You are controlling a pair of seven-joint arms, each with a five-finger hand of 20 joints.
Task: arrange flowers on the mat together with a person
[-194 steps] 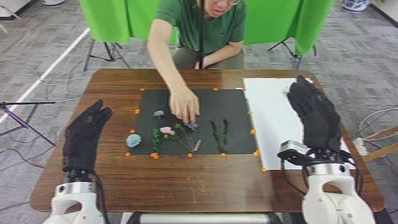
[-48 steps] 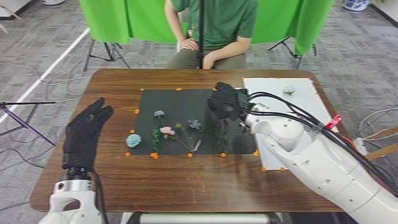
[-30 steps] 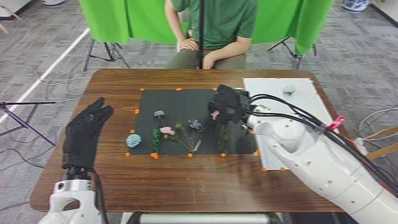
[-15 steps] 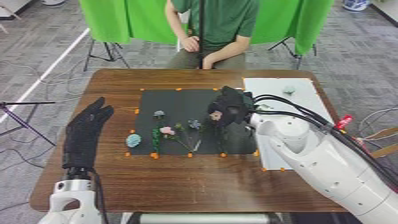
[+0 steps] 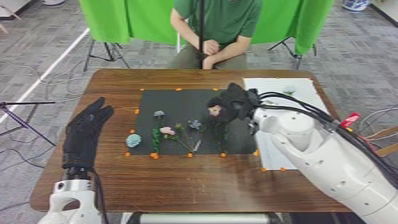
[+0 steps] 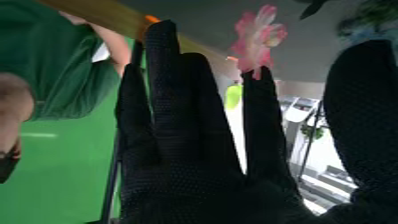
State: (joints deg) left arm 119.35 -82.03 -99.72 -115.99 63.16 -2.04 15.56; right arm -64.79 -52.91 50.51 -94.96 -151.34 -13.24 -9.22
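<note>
Pale pink flower (image 5: 215, 110): located at the right part of the black mat (image 5: 182, 100), beside the right hand (image 5: 236, 104). In the right wrist view, the bloom sits at one fingertip of the right hand (image 6: 200, 180); whether the two touch cannot be determined. Right hand state: fingers extended, thumb set well apart from them, not closed around the bloom.

Remaining items on the mat: a leafy stem (image 5: 223, 140) lies nearest the pale pink flower. A blue-grey flower (image 5: 195, 124) lies to its left, followed by a small pink flower (image 5: 167, 131) with a thin stem slanting toward the near edge. Farther left are a green leafy strand (image 5: 155, 141) and, above it, a small grey-blue flower (image 5: 159, 114). A light blue bloom (image 5: 133, 140) lies at the left edge of the mat.

Right of the mat: a white sheet (image 5: 266, 84) on the brown desk (image 5: 178, 185), carrying a pale flower (image 5: 289, 90) near its far end.

Left hand (image 5: 82, 132): positioned at the left side of the desk, apart from the mat, fingers extended.
</note>
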